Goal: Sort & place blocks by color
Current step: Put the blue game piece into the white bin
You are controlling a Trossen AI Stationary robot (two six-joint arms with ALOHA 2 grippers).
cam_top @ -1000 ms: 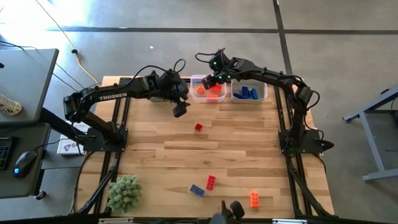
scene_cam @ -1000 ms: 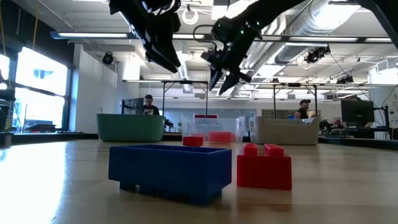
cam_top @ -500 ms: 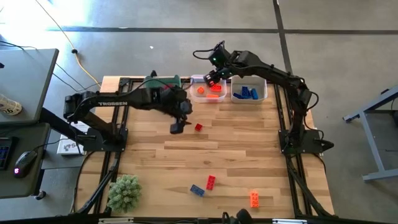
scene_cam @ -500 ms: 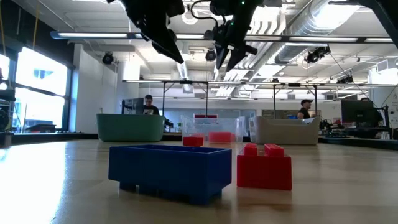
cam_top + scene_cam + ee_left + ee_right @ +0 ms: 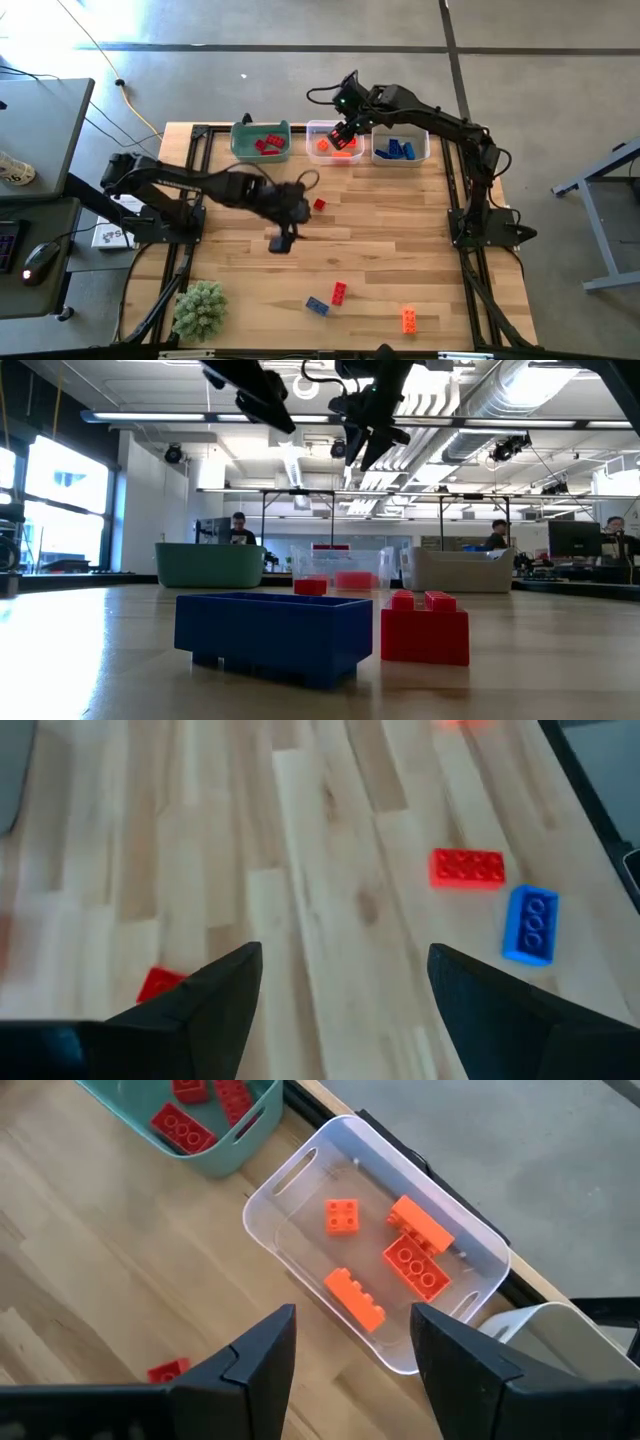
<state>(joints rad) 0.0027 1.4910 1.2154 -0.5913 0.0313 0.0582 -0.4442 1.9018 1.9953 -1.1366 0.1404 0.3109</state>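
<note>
Three bins (image 5: 260, 141), four orange blocks (image 5: 417, 1266) (clear bin), four loose blocks (image 5: 339, 292), one plant ball (image 5: 200, 308)

We see a grey concrete floor (image 5: 300, 25) around our wooden desk (image 5: 380, 250), bright windows (image 5: 50, 500), ceiling ducts (image 5: 520, 390), strip lights, people seated at far monitors
</note>
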